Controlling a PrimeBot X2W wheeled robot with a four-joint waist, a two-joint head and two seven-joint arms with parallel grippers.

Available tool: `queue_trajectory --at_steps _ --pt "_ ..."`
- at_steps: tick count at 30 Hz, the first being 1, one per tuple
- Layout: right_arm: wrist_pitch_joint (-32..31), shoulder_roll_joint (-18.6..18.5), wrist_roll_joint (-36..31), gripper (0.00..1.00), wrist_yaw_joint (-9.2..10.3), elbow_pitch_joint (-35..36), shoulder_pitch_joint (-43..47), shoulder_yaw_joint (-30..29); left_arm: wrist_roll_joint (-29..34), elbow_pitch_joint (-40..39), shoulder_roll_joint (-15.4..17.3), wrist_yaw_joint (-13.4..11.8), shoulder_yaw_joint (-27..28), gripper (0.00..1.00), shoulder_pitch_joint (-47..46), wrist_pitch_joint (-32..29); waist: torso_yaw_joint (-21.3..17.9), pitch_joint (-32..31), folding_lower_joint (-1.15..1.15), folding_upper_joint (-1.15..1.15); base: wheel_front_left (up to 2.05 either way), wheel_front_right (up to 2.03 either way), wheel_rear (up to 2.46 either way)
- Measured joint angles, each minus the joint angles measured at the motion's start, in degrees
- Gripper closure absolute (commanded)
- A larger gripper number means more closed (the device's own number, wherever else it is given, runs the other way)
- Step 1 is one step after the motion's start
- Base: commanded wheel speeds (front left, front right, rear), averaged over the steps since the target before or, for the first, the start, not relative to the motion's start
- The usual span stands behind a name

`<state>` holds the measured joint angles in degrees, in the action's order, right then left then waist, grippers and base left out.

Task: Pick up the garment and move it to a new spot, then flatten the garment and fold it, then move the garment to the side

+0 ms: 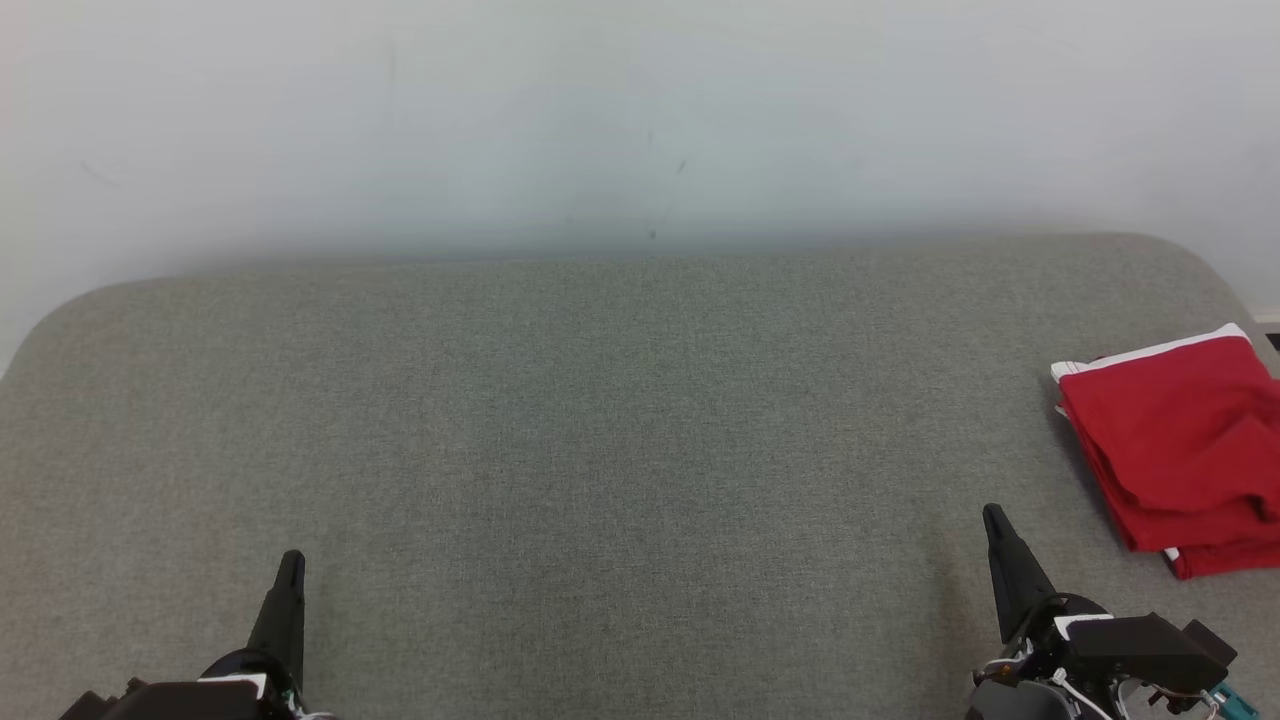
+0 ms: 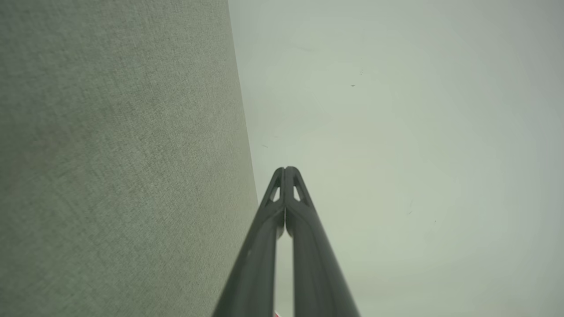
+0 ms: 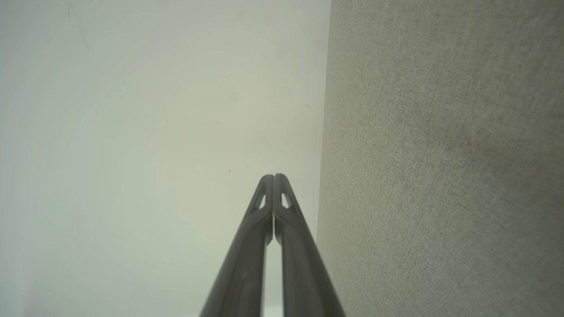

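Lying folded into a compact red stack with a white band along its far edge, the garment [image 1: 1175, 450] sits at the right-hand edge of the grey surface [image 1: 600, 420], partly cut off by the head view's border. Nothing touches it. The right gripper [image 1: 994, 518] is nearest, low at the front and apart from the cloth, its two dark fingers pressed together on nothing. The left gripper [image 1: 291, 563] is well apart on the other side, likewise pressed together and empty. Beyond the surface rises a pale wall [image 1: 640, 120].

Judged from how the cloth lies, folded and off to the side, the last step looks done or all but done. Any next move would call for little: perhaps a check that the stack rests fully on the surface, since its right part is out of sight, with both arms held clear of the folds.
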<state>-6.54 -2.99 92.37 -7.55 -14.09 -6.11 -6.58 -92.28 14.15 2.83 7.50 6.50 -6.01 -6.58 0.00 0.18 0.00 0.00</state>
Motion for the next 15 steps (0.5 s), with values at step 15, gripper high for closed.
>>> queue_trajectory --at_steps 15 --pt "0.0 0.0 0.0 1.00 0.00 0.0 0.0 0.0 0.0 0.0 0.0 0.0 0.0 1.00 0.0 0.0 0.0 0.0 0.00 0.00 0.00 0.00 0.00"
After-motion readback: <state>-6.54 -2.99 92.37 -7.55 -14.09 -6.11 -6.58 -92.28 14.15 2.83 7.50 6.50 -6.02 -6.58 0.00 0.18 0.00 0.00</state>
